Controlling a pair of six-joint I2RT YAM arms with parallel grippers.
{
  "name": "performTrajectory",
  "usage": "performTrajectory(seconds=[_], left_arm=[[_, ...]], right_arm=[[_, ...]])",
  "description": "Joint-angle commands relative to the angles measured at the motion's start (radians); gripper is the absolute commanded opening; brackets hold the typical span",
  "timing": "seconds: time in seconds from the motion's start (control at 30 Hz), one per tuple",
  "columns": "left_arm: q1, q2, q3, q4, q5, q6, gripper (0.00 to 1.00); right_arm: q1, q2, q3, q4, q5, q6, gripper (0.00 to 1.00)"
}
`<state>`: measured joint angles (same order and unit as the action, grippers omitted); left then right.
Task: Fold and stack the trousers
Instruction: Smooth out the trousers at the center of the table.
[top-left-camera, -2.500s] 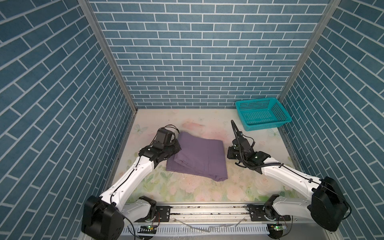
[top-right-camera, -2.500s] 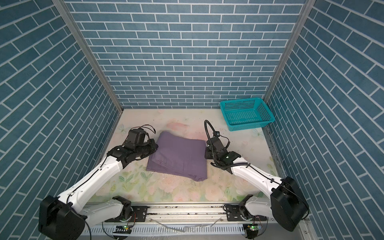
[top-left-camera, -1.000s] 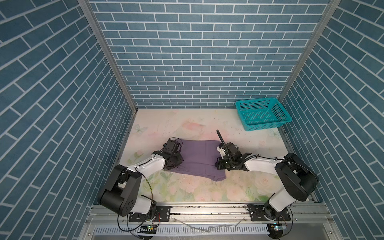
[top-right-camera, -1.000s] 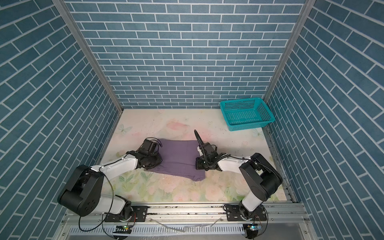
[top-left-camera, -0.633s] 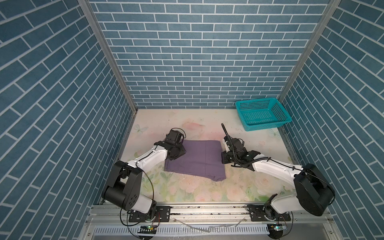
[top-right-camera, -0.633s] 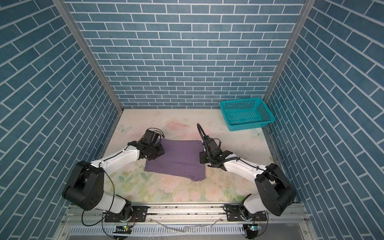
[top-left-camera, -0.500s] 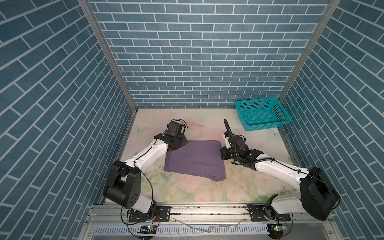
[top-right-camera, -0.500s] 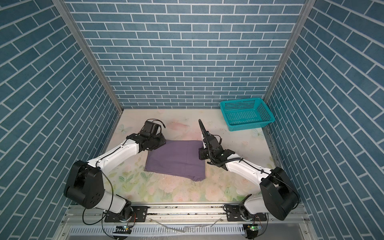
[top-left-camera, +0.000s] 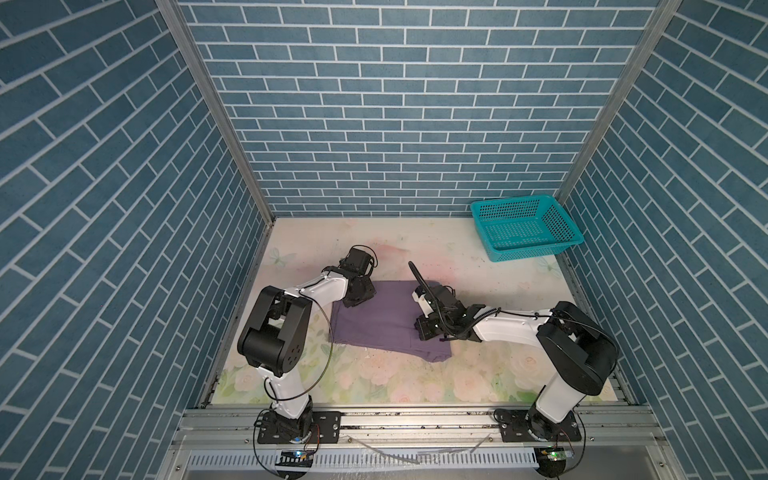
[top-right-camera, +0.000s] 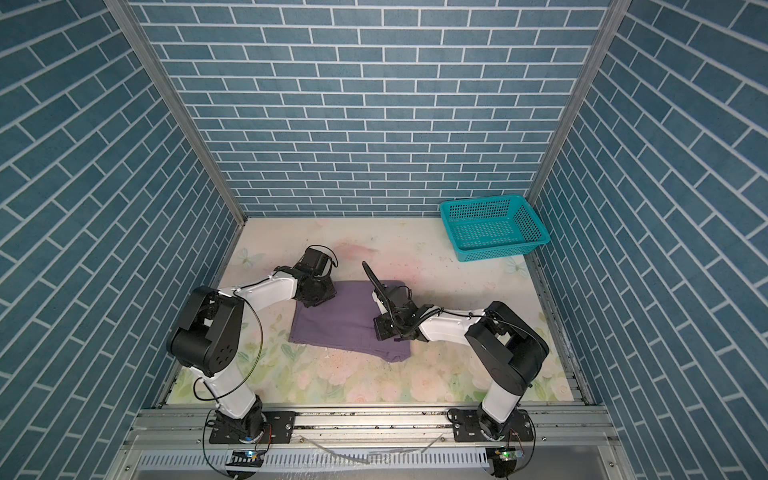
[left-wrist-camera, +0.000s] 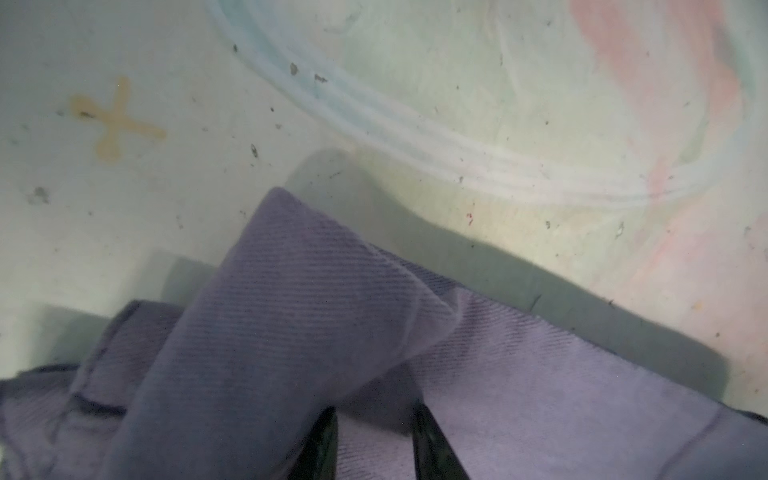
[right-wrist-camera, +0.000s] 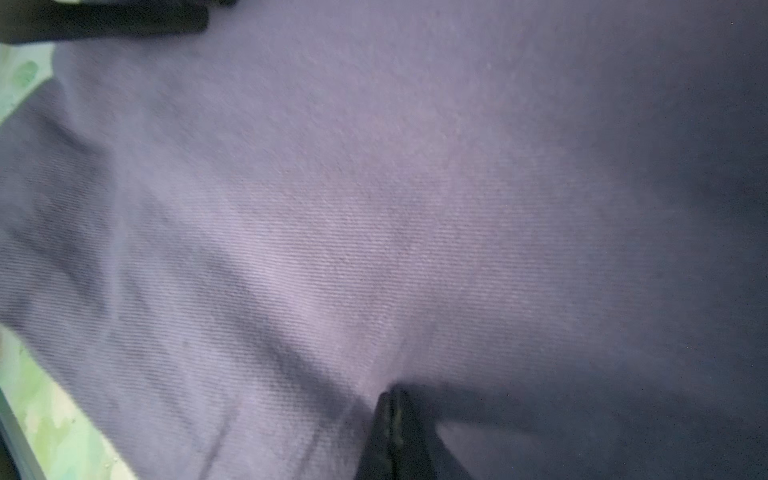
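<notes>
The trousers (top-left-camera: 382, 318) (top-right-camera: 345, 320) lie folded into a purple rectangle in the middle of the floral mat in both top views. My left gripper (top-left-camera: 351, 301) (top-right-camera: 311, 301) sits at their far left corner. In the left wrist view the left gripper (left-wrist-camera: 374, 409) is open, its fingers apart over the trousers (left-wrist-camera: 540, 395), with a raised flap draped over one finger. My right gripper (top-left-camera: 420, 332) (top-right-camera: 380, 330) rests on the right part of the cloth. In the right wrist view the right gripper (right-wrist-camera: 392, 392) is shut, its tips pressed onto the trousers (right-wrist-camera: 374, 208).
A teal mesh basket (top-left-camera: 524, 228) (top-right-camera: 492, 226) stands empty at the far right corner. Blue brick walls close in three sides. Bare floral mat (top-left-camera: 415, 374) runs between the trousers and the metal rail at the front.
The left gripper has moved from the trousers' left edge to their far left corner and its jaws have parted. The right gripper has moved in from their right edge onto the right part.
</notes>
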<state>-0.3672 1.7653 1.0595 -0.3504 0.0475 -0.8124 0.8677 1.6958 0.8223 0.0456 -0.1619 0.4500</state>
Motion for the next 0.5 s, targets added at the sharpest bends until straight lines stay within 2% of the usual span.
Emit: performTrajectory(seconds=[0.0,0.07,0.17,0.33,0.47], left_arm=[[0.028,0.004,-0.056,-0.002,-0.01,-0.016,0.32],[0.037,-0.018,-0.071,0.005,0.012,-0.014,0.29],[0.036,-0.125,-0.086,0.02,0.023,0.01,0.3],[0.031,-0.353,-0.051,-0.115,-0.047,0.055,0.35],[0.019,-0.525,-0.086,-0.199,-0.097,0.061,0.41]], right_arm=[[-0.003,0.009,-0.049,-0.016,-0.003,0.021,0.0],[-0.003,-0.007,-0.065,-0.016,0.007,0.02,0.0],[-0.003,-0.037,-0.047,-0.049,0.038,-0.004,0.0],[-0.003,-0.127,-0.003,-0.094,0.105,-0.049,0.0],[-0.002,-0.203,0.012,-0.127,0.146,-0.056,0.0]])
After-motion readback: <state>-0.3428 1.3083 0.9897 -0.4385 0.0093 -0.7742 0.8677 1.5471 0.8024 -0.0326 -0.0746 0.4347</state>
